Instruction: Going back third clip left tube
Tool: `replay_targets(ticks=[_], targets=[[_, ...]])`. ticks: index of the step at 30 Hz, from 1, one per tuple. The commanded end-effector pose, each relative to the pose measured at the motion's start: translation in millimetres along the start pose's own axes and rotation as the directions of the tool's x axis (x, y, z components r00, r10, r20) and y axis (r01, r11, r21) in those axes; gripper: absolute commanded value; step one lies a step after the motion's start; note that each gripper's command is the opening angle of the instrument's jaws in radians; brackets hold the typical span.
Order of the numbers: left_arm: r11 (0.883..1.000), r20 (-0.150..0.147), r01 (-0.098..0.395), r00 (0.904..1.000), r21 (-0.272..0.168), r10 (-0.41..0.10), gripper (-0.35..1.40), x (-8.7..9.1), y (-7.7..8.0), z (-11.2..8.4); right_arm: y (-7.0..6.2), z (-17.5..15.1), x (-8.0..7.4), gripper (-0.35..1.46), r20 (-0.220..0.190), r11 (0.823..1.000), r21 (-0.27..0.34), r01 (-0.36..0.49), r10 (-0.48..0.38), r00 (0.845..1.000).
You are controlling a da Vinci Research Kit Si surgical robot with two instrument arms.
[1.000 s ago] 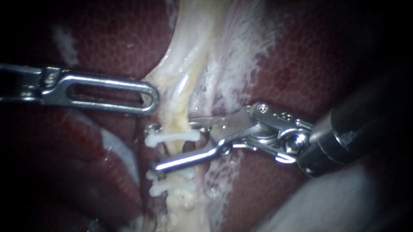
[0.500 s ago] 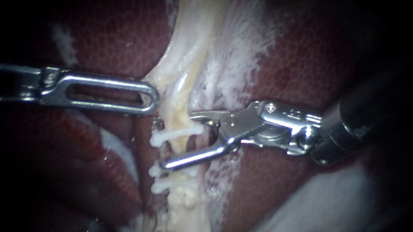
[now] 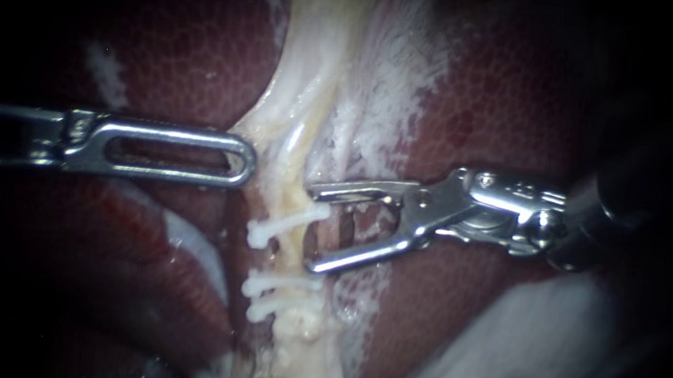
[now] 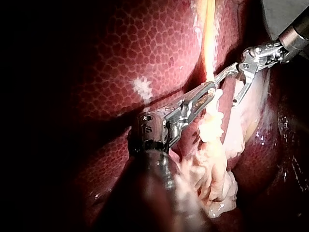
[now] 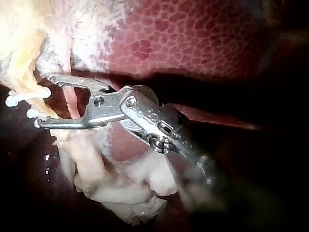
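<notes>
Jaws of the right instrument [image 3: 313, 229] were held wide open, empty, beside the tube [image 3: 300, 142], level with three white clips [image 3: 279, 282] set across it; jaws of the left instrument [image 3: 247, 158] were closed on its other edge.

Mottled dark-red liver [image 3: 203, 50] both sides; white frayed tissue [image 3: 392, 89] centre-right; pale patch [image 3: 516, 347] lwr right.

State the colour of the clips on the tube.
The clips are white; endoscope view shows it best.
</notes>
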Motion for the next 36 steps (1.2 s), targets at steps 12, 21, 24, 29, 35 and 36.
replay_targets(ticks=[12, 21, 24, 29, 35, 36], targets=[[1.000, 0.000, 0.000, 1.0000, 0.000, 0.000, -0.35, 0.0, 0.2, 0.1, -1.6, -6.8, 2.4, 0.60, 0.005, 0.999, -0.034, 0.037, -0.037, 0.999], [1.000, 0.000, 0.000, 1.0000, 0.000, 0.000, -0.35, 0.1, 0.4, 0.1, -2.7, -8.3, 4.2, 0.60, 0.016, 0.998, -0.039, 0.052, -0.051, 0.999], [1.000, 0.000, 0.000, 1.0000, 0.000, 0.000, -0.35, 0.1, 0.3, 0.2, -2.9, -8.2, 4.4, 0.60, 0.015, 0.998, -0.040, 0.051, -0.051, 0.999], [1.000, 0.000, 0.000, 1.0000, 0.000, 0.000, -0.35, 0.1, 0.3, 0.2, -3.1, -7.7, 4.5, 0.60, 0.017, 0.997, -0.042, 0.063, -0.062, 0.998], [1.000, 0.000, -0.001, 1.0000, -0.001, 0.001, -0.35, 0.2, 0.4, 0.3, -3.4, -7.0, 4.5, 0.60, 0.019, 0.996, -0.048, 0.075, -0.075, 0.997], [1.000, 0.001, -0.001, 1.0000, -0.001, 0.001, -0.35, 0.2, 0.4, 0.3, -3.5, -7.0, 4.5, 0.60, 0.021, 0.996, -0.048, 0.081, -0.080, 0.997]])
